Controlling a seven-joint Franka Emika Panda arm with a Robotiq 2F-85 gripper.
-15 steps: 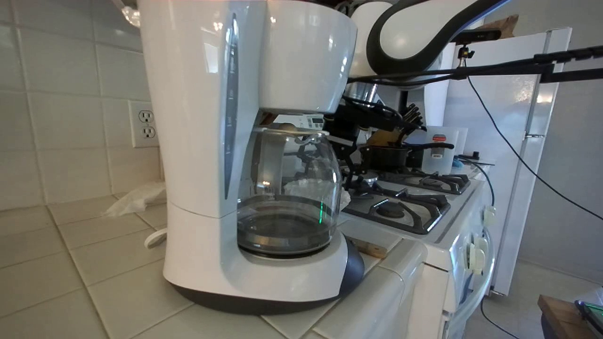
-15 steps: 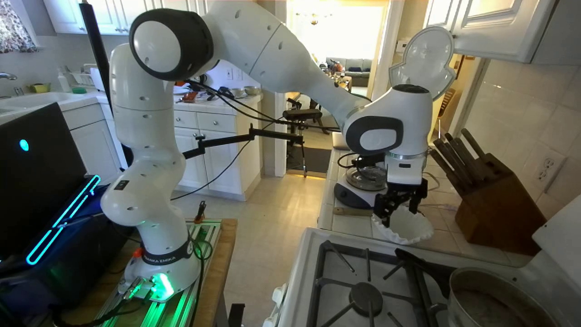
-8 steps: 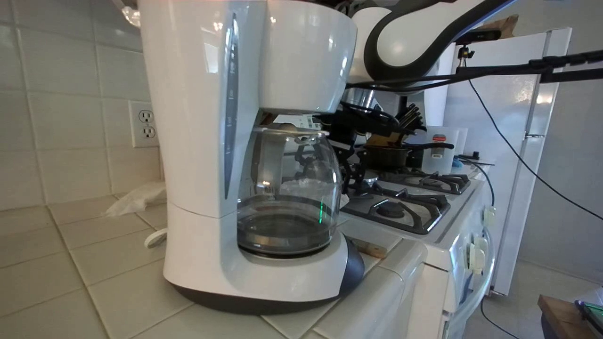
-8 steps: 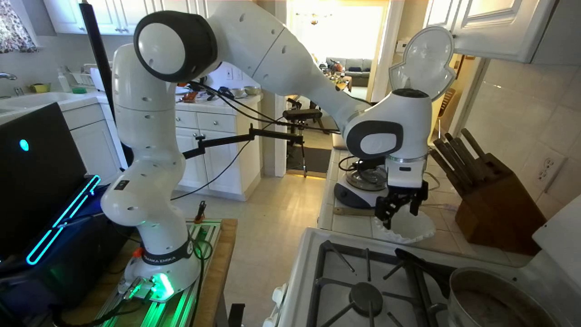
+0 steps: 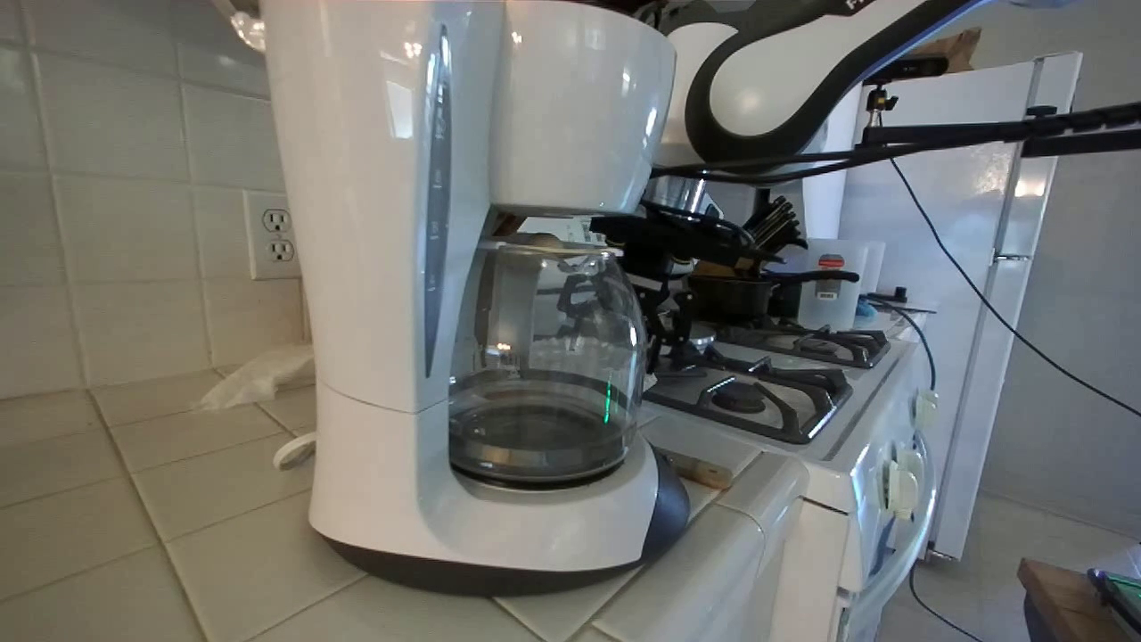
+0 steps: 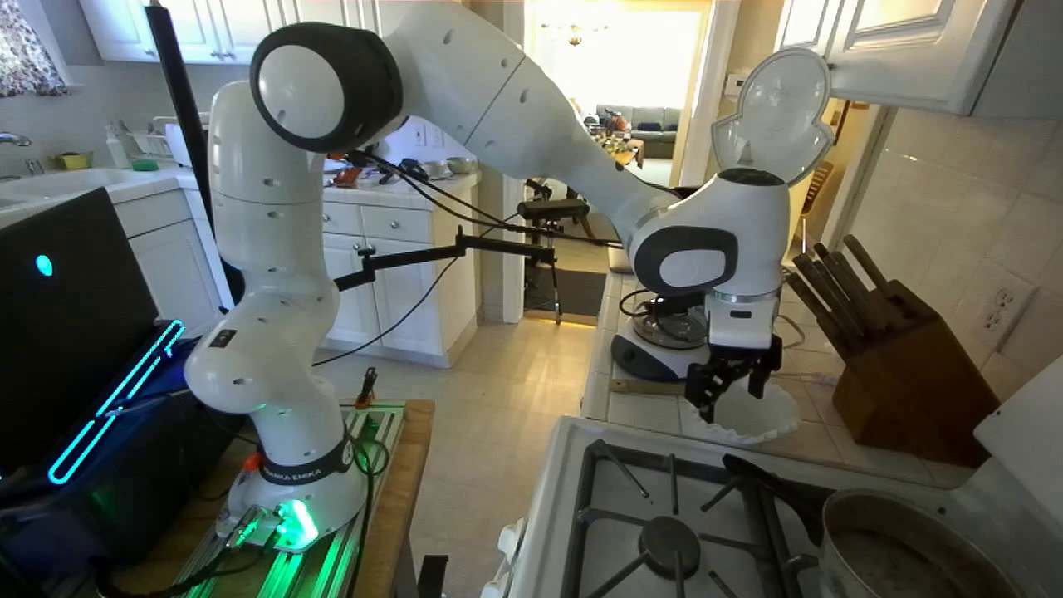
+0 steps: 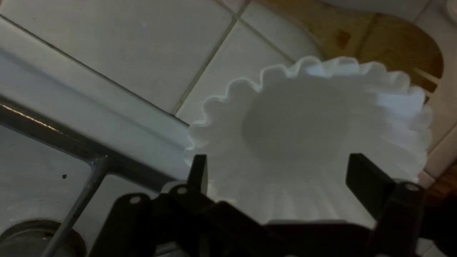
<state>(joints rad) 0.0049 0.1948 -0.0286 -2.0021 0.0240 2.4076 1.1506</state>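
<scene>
Wrist view: black fingers (image 7: pixel 367 185) stand apart over a white, fluted, bowl-shaped paper filter (image 7: pixel 296 135) on the white-tiled counter (image 7: pixel 125 46) beside the white gas stove (image 7: pixel 39 178); I can't tell whether they touch it.

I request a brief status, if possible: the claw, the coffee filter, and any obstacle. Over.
Claw open. Fluted coffee filter just under it, ungripped; contact unclear. Knife block and drip coffee maker nearby, possible side obstacles.
</scene>
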